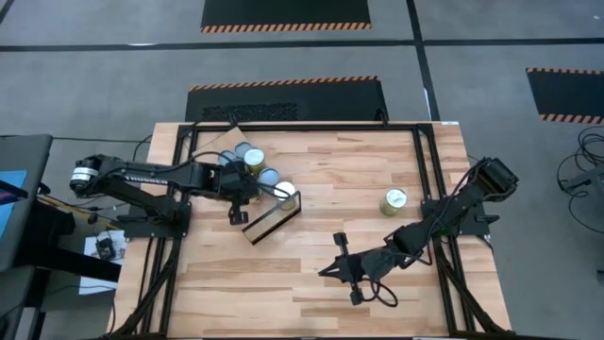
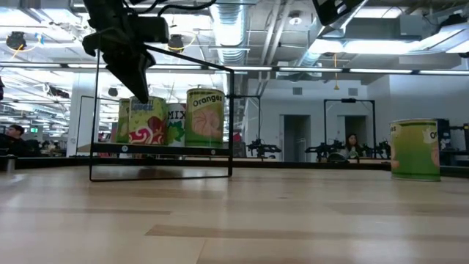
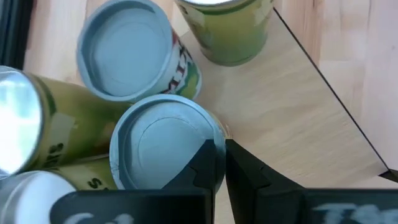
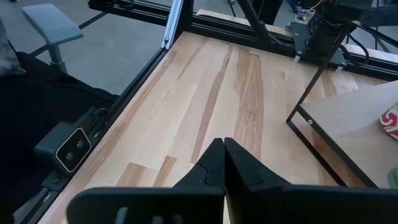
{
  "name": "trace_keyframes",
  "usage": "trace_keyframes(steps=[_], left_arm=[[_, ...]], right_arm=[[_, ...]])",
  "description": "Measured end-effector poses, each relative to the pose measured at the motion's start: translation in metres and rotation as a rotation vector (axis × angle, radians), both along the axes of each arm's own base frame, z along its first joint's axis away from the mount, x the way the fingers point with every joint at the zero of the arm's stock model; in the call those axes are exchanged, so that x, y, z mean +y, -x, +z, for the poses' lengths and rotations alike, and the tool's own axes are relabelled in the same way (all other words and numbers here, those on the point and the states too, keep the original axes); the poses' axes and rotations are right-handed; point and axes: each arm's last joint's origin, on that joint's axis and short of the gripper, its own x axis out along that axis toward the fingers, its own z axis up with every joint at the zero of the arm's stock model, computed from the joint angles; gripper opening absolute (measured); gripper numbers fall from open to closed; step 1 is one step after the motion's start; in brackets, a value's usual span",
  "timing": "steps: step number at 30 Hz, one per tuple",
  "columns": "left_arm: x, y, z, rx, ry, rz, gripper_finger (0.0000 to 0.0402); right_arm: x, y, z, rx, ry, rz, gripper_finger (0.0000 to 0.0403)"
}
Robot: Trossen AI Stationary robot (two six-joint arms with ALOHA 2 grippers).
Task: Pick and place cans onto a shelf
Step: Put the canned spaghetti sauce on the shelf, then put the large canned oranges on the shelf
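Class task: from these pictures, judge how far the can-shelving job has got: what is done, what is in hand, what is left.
Done: several cans stand clustered on the shelf. In hand: nothing; the left tool hovers shut above those cans, holding none. Left: one can stands alone on the table, and the right tool waits shut nearby.

- From overhead I see a grey floor around the slatted wooden table, with hazard-striped black mats at 12 o'clock and 2 o'clock.
- At table height, ceiling ducts and strip lights run over an open workshop.
- Seated people show far back.
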Motion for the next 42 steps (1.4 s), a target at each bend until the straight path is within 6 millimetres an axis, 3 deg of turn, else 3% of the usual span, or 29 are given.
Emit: trace_keyframes(steps=[8,23,36,42], left_arm=[[0.000,0.000,-0.005,-0.004,0.002,0.003,0.0008],[0.001,0.000,-0.004,-0.004,-0.026,0.011,0.0050],[0.000,-0.003,0.014,-0.025,-0.044,-0.021,0.0051],[-0.012,0.010,0.035,-0.118,-0.066,-0.072,0.0044]], right_arm=[[0.000,0.000,0.000,0.000,0.000,-0.001,0.0013],[0.000,0.000,0.000,0.000,0.000,-0.001,0.0013],[0.000,0.000,0.000,-0.001,0.005,0.001,0.0013],[-0.002,0.004,0.001,0.032,0.012,-0.018,0.0012]])
